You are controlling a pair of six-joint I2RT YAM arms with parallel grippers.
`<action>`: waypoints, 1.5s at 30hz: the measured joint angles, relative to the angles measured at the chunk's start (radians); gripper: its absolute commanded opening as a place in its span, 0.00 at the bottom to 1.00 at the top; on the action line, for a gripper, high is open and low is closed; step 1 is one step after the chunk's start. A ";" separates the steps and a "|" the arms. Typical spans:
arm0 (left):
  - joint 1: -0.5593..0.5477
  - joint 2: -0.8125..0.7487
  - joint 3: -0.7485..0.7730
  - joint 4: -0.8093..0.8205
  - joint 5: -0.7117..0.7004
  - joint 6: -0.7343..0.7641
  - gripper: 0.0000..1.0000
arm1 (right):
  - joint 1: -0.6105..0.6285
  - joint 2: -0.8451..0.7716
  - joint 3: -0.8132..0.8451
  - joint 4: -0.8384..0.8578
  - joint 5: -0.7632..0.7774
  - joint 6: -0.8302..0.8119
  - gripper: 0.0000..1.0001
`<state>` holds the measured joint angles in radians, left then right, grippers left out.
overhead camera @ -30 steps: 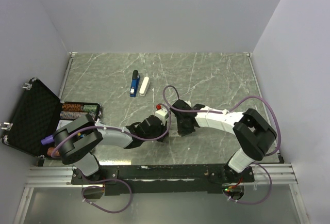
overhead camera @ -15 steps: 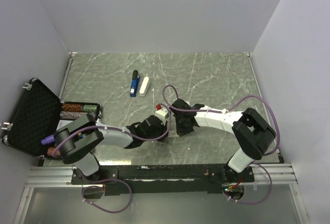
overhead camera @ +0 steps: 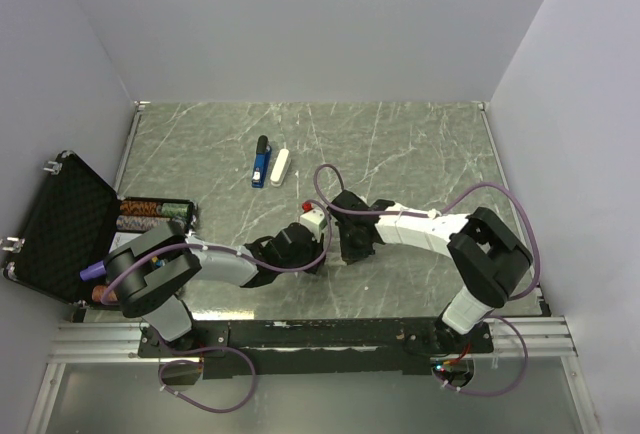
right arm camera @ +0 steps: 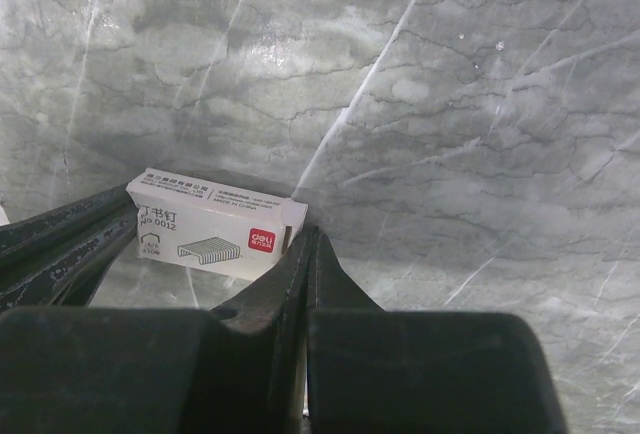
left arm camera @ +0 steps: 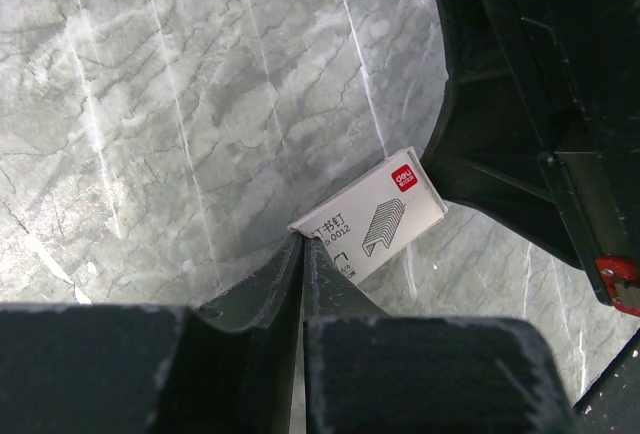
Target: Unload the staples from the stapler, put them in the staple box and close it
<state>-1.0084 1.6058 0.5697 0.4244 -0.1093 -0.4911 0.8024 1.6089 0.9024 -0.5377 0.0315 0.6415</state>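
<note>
lying flat on the table [overhead camera: 430, 144], the stapler [overhead camera: 261, 161] sits well beyond the staple box [overhead camera: 314, 220] and a little to its left, on the side away from the arm bases. its black end points farther away from the staple box, and it is well apart from both sets of fingers. a white bar [overhead camera: 280, 166] lies out there too, slightly nearer the staple box than the stapler is, with the 2 of them side by side.

the staple box is a small white carton with a red logo and a drawing of staples on its face, and both arms meet at it. the left fingers [left arm camera: 250, 294] are drawn in to a thin slit. 1 corner of the staple box runs into that slit, so they look pinched on its edge. the right fingers [right arm camera: 270, 289] are pressed fully together with nothing between them. their tip sits right at the logo end of the staple box, opposite the end the left fingers hold. from the wrist view i cannot tell if the tip presses on the carton or only meets it.

far to the left of the staple box an open black case [overhead camera: 62, 224] stands at the table's edge. patterned tubes [overhead camera: 155, 212] lie inside the case.
</note>
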 measured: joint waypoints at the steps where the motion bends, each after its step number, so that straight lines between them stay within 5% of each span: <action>1: 0.000 0.000 0.000 0.000 0.000 0.000 0.13 | 0.000 0.000 0.000 -0.001 0.004 0.000 0.00; 18: -0.001 -0.072 -0.026 -0.059 -0.056 0.000 0.33 | -0.053 -0.104 -0.002 -0.042 0.147 -0.011 0.27; 30: -0.001 -0.114 -0.026 -0.111 -0.105 -0.001 0.38 | -0.133 -0.207 -0.007 -0.054 0.173 -0.063 0.34; 40: -0.001 -0.335 0.058 -0.269 -0.187 -0.003 0.51 | -0.172 -0.346 -0.006 -0.046 0.226 -0.127 0.60; 45: -0.001 -0.412 0.145 -0.344 -0.220 0.000 0.59 | -0.195 -0.463 -0.005 0.000 0.223 -0.150 0.64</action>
<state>-1.0092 1.1942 0.7151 0.0799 -0.3298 -0.4908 0.6075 1.1454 0.8970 -0.5373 0.2546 0.4911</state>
